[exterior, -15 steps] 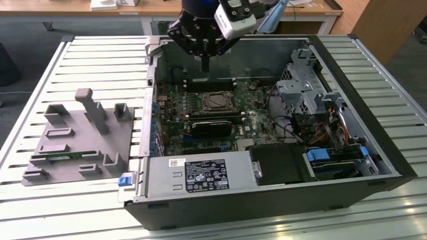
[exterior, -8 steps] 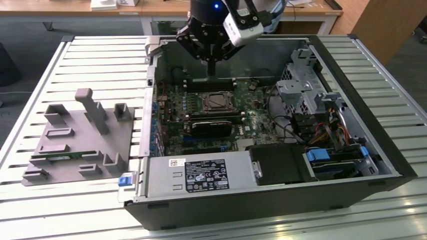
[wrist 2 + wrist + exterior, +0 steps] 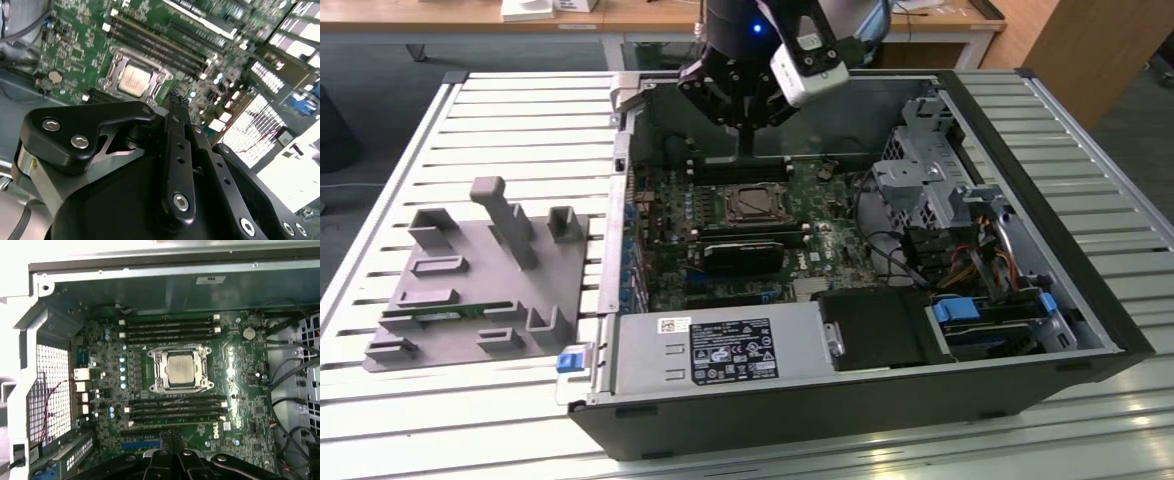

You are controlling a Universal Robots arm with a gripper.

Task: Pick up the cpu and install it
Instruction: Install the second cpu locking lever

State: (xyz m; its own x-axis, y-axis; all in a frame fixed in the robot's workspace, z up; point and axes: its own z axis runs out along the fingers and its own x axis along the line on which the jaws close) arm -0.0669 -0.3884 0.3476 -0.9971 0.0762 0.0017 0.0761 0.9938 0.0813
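Observation:
The cpu [image 3: 754, 205] is a small square chip with a silvery top. It lies flat inside the metal socket frame on the green motherboard [image 3: 670, 240] of the open computer case [image 3: 854, 410]. Both wrist views show it there too, as the cpu [image 3: 181, 368] and the cpu [image 3: 134, 81]. My gripper [image 3: 744, 135] hangs above the rear of the board, behind the socket and clear of the chip. Its fingers [image 3: 170, 436] are pressed together with nothing between them, and the shut gripper [image 3: 177, 100] looks the same in the second wrist view.
Black memory slots [image 3: 170, 327] run on both sides of the socket. A black block [image 3: 740, 255] sits just in front of it. A drive cage [image 3: 921, 190] and cables [image 3: 961, 270] crowd the exterior view's right. A grey fixture [image 3: 480, 290] with a green memory stick [image 3: 447, 313] stands left of the case.

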